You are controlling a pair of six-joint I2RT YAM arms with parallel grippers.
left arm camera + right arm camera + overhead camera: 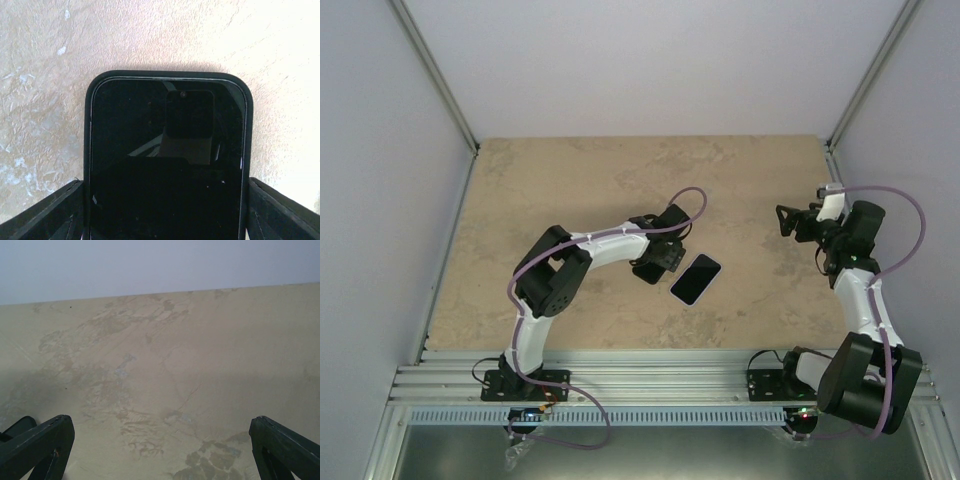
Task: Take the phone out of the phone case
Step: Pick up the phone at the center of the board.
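Note:
A black phone in a black case (696, 278) lies flat, screen up, on the beige table. In the left wrist view the phone (167, 150) fills the middle, its top end pointing away. My left gripper (668, 270) sits around the phone's middle, and its two black fingers (55, 212) press against the case's long sides (166, 200). My right gripper (786, 220) is open and empty, held above the table at the right, well apart from the phone. In the right wrist view (160, 450) only bare table shows between its fingers.
The beige stone-patterned tabletop (570, 180) is bordered by grey walls at the back and sides. An aluminium rail (650, 385) with both arm bases runs along the near edge.

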